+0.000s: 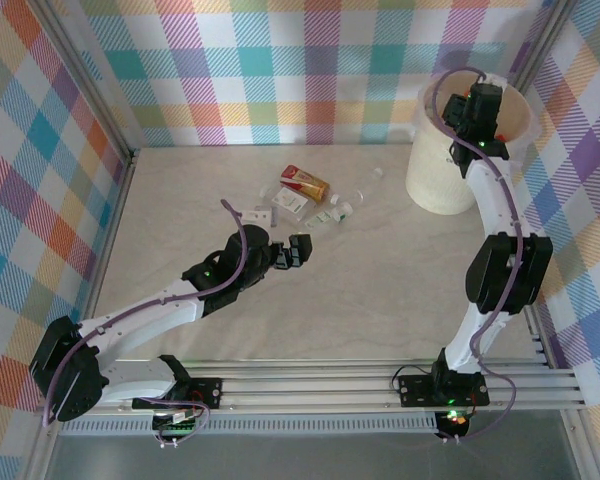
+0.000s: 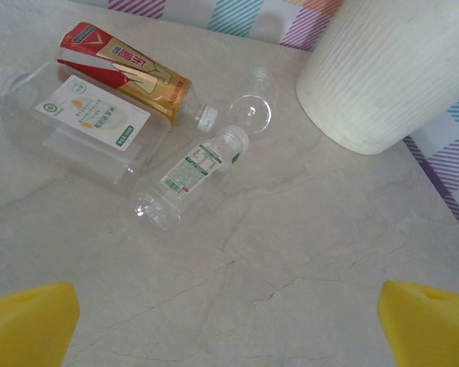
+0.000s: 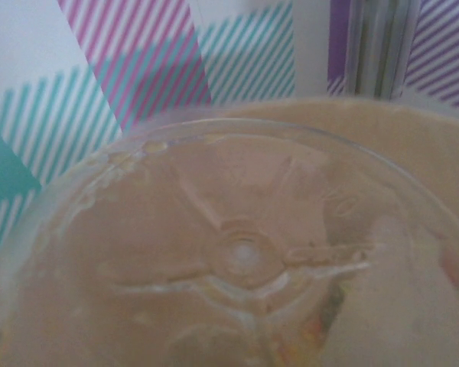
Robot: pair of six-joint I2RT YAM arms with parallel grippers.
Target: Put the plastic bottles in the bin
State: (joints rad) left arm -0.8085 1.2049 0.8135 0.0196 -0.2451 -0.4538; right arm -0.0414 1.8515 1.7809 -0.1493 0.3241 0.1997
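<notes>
Bottles (image 1: 305,195) of plastic lie in a loose cluster on the pale bench (image 1: 380,290), toward its far middle and close to the bin (image 1: 435,175). The left wrist view shows four of them. A red-and-gold bottle (image 2: 122,73) lies against a larger clear bottle with a white-and-green label (image 2: 76,122). A small clear bottle (image 2: 187,176) lies just on the near side of that pair, and an end-on bottle (image 2: 252,107) sits close to the red-and-gold one's white cap. The bin, cream-white and ribbed outside and tan inside, stands in the far right corner of the bench. The right hand (image 1: 477,115) hangs over its mouth, narrowed on a held bottle (image 3: 245,252). The clear round base of this one sits tight against the wrist camera, with the bin's tan inside behind it. The left hand (image 1: 300,250) hovers well above the bench just near the cluster, spread wide and holding nothing. Its yellow pads (image 2: 30,321) sit in the bottom corners of its own view, with bare bench between them. Checked walls of many colours close in the bench.
</notes>
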